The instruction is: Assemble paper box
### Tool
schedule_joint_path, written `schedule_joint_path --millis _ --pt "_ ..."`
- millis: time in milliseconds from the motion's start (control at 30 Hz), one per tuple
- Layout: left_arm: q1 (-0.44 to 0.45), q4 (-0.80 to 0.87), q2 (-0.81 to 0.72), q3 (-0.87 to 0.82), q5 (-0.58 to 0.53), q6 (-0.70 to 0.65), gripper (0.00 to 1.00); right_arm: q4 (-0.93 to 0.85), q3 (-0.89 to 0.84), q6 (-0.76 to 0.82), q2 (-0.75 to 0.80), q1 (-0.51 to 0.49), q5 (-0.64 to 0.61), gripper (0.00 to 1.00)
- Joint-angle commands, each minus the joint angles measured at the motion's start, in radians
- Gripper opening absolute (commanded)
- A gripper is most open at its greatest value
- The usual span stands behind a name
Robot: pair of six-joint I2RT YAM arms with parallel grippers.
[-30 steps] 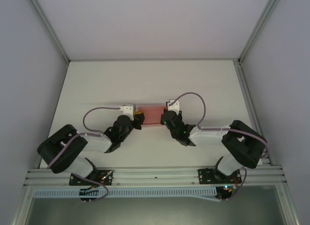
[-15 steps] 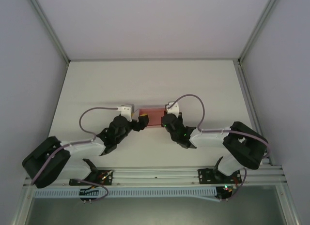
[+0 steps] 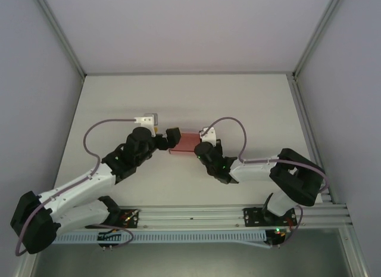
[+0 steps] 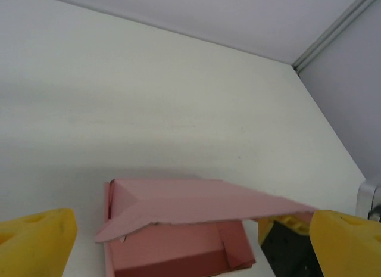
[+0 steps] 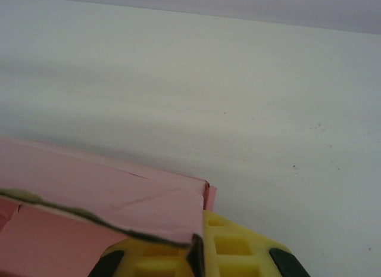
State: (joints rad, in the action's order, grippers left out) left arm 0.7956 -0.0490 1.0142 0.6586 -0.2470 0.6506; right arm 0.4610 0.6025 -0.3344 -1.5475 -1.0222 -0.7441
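Just released box point(image 3: 186, 143) with left pincer point(image 3: 168, 140), now spread wide, keeping right pincer point(image 3: 199, 149) clenched on its end, likely to fold raised flap point(image 4: 202, 205) next

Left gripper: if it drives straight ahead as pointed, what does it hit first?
Probably the table beyond the paper box: the box lies lower than the left gripper's path.

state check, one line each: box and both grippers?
paper box: walls folded up, lid flap lifted, not closed.
left gripper: open wide, jaws higher than the box's left end, not clamping it.
right gripper: shut on a flap edge at the box's right end.
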Motion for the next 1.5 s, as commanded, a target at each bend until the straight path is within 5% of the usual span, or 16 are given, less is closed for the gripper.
schedule_joint_path --millis 0,200,500,767,833,1033,1333,1467 --pt "-0.035 0.180 0.011 0.061 -0.013 0.071 1.00 -0.085 -0.061 0.061 -0.036 -0.027 0.020 0.00" --pt "-0.172 0.199 0.149 0.082 0.137 0.072 1.00 0.002 -0.104 0.112 -0.046 -0.050 0.019 0.00" --pt "-0.295 -0.051 0.411 0.071 0.506 0.088 0.99 0.097 -0.146 0.220 -0.088 -0.078 0.005 0.00" --pt "-0.311 -0.112 0.496 0.032 0.557 0.086 0.78 0.096 -0.144 0.203 -0.079 -0.079 0.020 0.04" --pt "-0.312 -0.127 0.507 0.016 0.565 0.084 0.70 0.091 -0.145 0.175 -0.068 -0.078 0.023 0.09" --pt "-0.314 -0.156 0.520 -0.013 0.573 0.086 0.67 0.017 -0.164 0.125 0.028 -0.079 0.122 0.34" --pt "-0.317 -0.178 0.534 -0.025 0.578 0.085 0.62 -0.213 -0.233 0.139 0.393 -0.077 0.418 0.94" --pt "-0.317 -0.191 0.544 -0.027 0.590 0.084 0.60 -0.300 -0.212 0.100 0.561 -0.072 0.387 1.00"
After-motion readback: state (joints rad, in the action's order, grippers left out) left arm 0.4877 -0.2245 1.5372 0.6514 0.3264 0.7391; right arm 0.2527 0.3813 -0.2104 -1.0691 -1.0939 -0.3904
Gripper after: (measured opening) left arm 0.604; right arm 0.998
